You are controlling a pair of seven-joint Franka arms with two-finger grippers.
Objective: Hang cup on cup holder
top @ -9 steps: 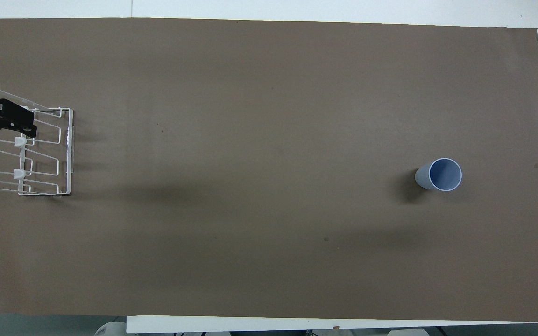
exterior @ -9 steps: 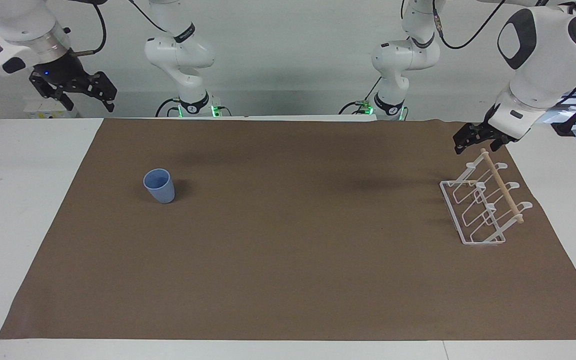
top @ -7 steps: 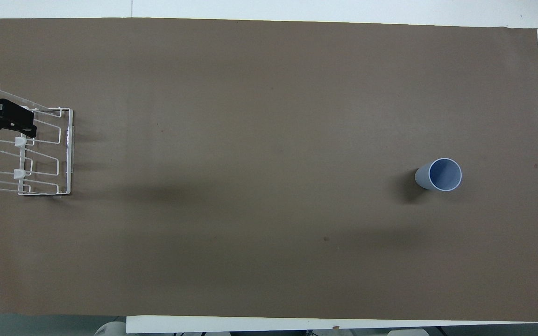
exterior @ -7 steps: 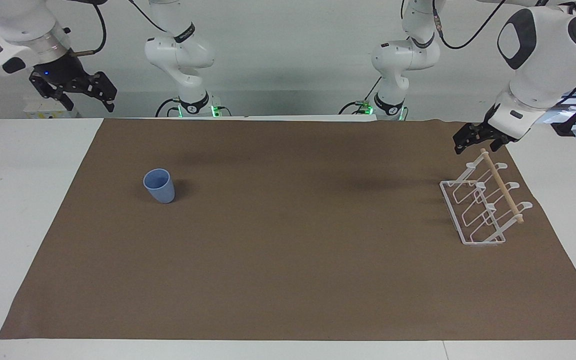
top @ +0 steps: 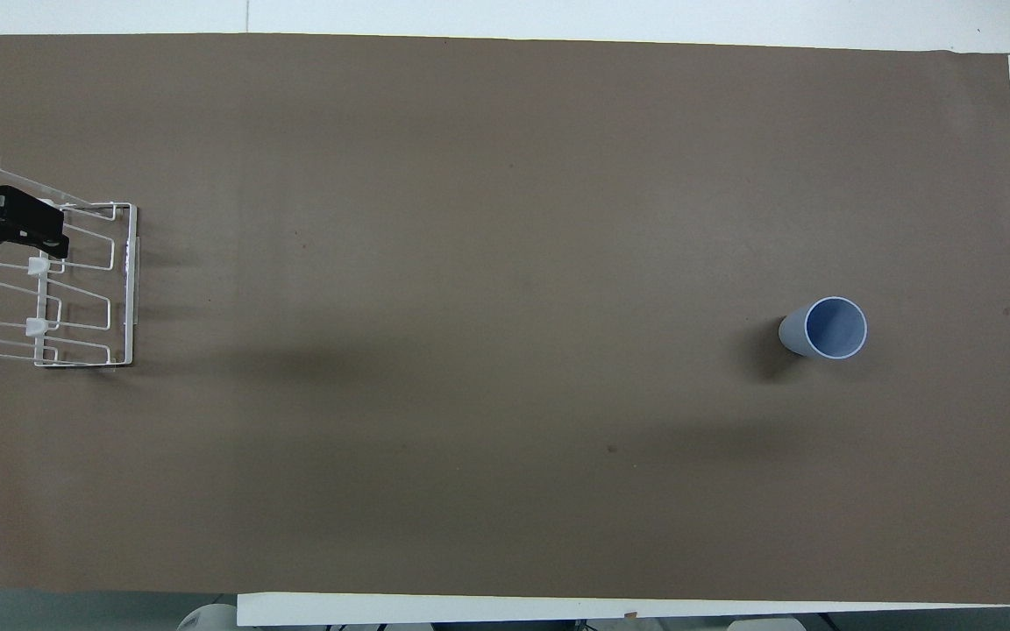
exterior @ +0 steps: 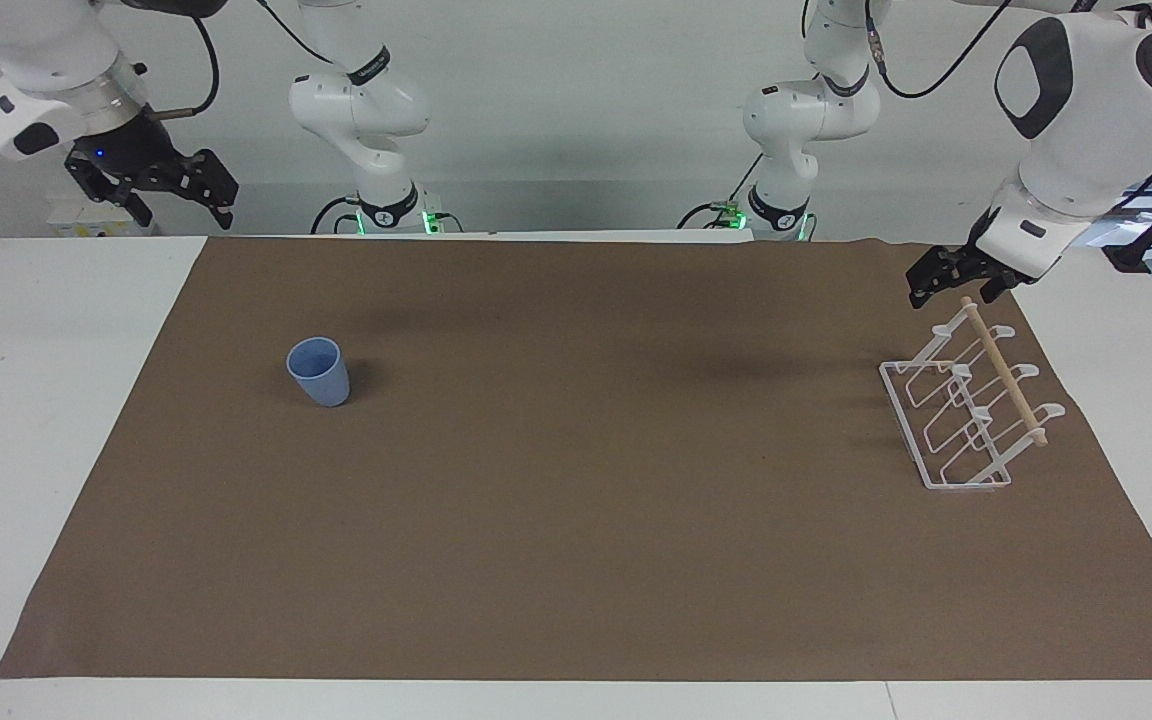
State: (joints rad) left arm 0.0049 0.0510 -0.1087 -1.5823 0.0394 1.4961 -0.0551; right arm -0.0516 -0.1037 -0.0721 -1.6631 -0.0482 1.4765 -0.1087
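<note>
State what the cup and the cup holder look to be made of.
The cup: likely plastic, going by its even, smooth, matte light-blue wall. The cup holder: thin white rods, probably coated metal wire, with a pale bar along the top that looks like bare wood.

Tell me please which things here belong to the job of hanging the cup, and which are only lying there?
For the job:
- cup, upright on the brown mat, toward the right arm's end
- cup holder, no cup on it, toward the left arm's end
- right gripper, raised, holding nothing
- left gripper, over the holder's end

Only lying there:
- brown mat
</note>
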